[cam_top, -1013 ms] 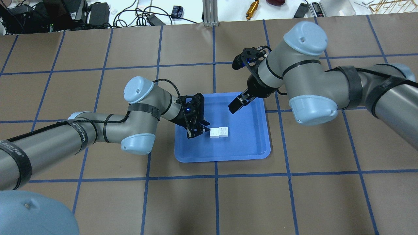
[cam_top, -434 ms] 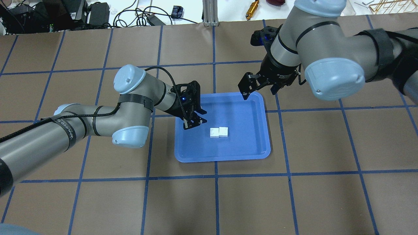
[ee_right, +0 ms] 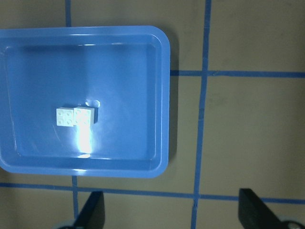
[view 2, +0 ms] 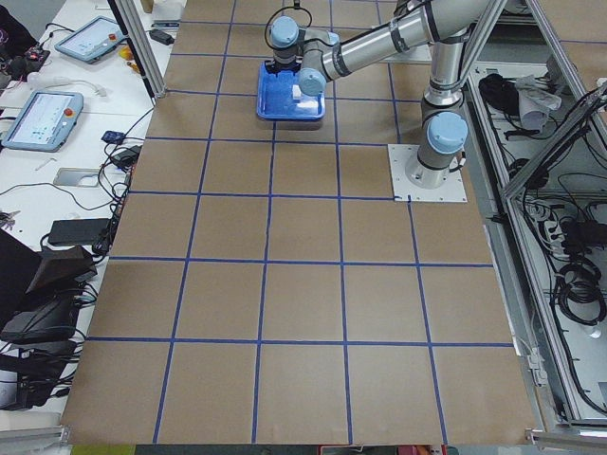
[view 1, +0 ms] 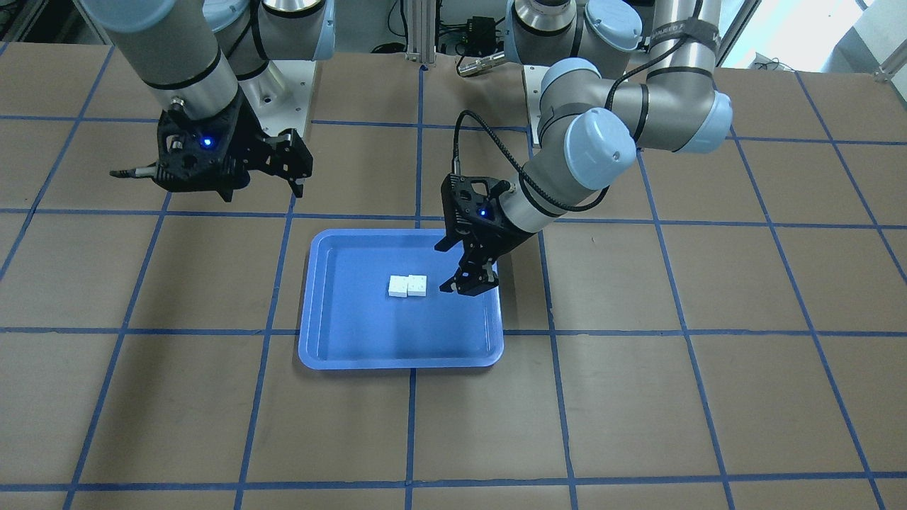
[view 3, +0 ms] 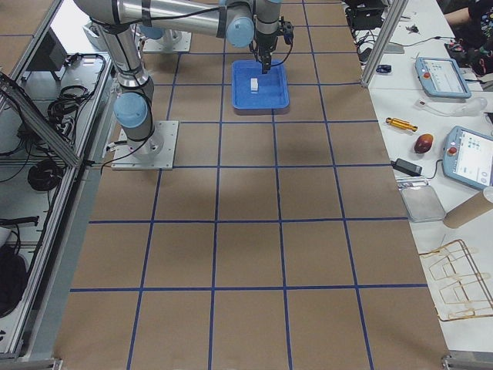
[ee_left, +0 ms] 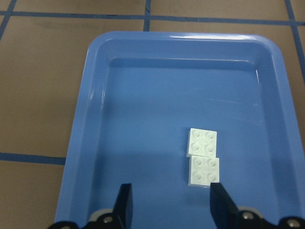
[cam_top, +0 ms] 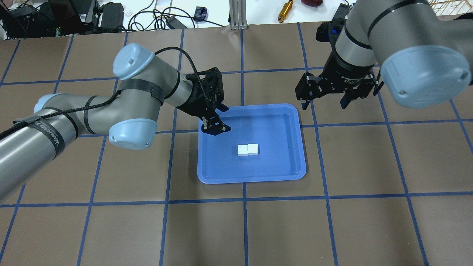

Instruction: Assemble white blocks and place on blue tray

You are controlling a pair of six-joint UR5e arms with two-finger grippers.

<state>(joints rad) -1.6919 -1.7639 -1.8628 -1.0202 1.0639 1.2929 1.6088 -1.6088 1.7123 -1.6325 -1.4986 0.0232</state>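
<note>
Two white blocks [cam_top: 247, 149] lie side by side and touching on the floor of the blue tray [cam_top: 277, 125]. They also show in the front view [view 1: 407, 285], the left wrist view [ee_left: 204, 155] and the right wrist view [ee_right: 75, 117]. My left gripper [cam_top: 218, 120] is open and empty, raised over the tray's far-left part, apart from the blocks [ee_left: 171, 210]. My right gripper [cam_top: 323, 104] is open wide and empty, beyond the tray's far-right corner, looking down on the tray [ee_right: 164, 95].
The brown table has a blue tape grid. Cables, an aluminium post [cam_top: 238, 14] and a gold cylinder [cam_top: 286, 10] lie beyond its far edge. Tablets [view 2: 43, 114] sit on the side bench.
My left gripper drew back from the blocks toward the tray's far-left corner. My right gripper left the tray, moving right and away, and turned. The blocks stayed put.
</note>
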